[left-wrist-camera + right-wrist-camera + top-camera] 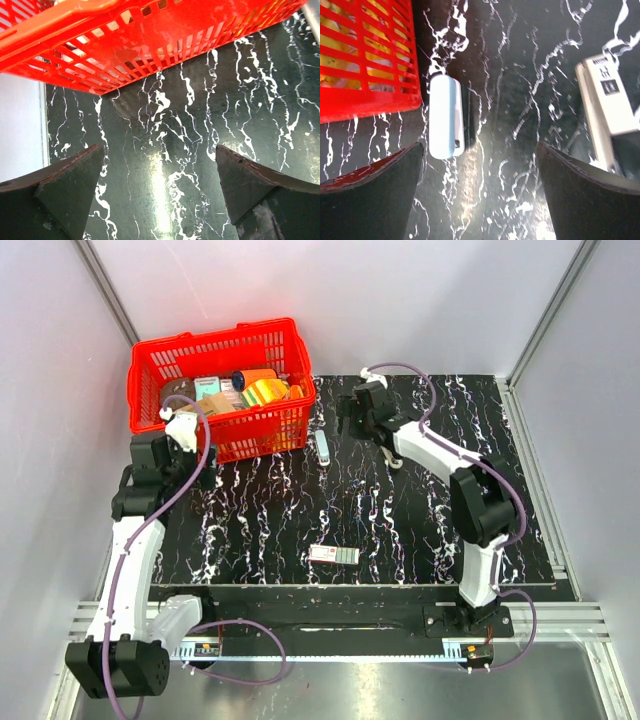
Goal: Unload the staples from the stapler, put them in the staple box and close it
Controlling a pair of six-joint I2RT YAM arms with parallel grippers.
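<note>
A: Right wrist view: how did the right gripper (480,150) stand?

B: Jaws wide, nothing between them. The stapler (446,116) lay flat left of their midline, long axis near-to-far, crosswise to the closing line, just beside the red basket (365,100).

A: And the left gripper (160,150)?

B: Wide and empty too, over the table (200,125) by the basket's near wall, stapler out of its view. The right arm looked nearer. No staples showed.

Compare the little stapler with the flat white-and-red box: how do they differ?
The stapler is pale blue and white; the box is white with a red end. The stapler lies beside the red basket; the box lies near the front edge. The stapler points front-to-back, the box crosswise. Both rest on the mat.
</note>
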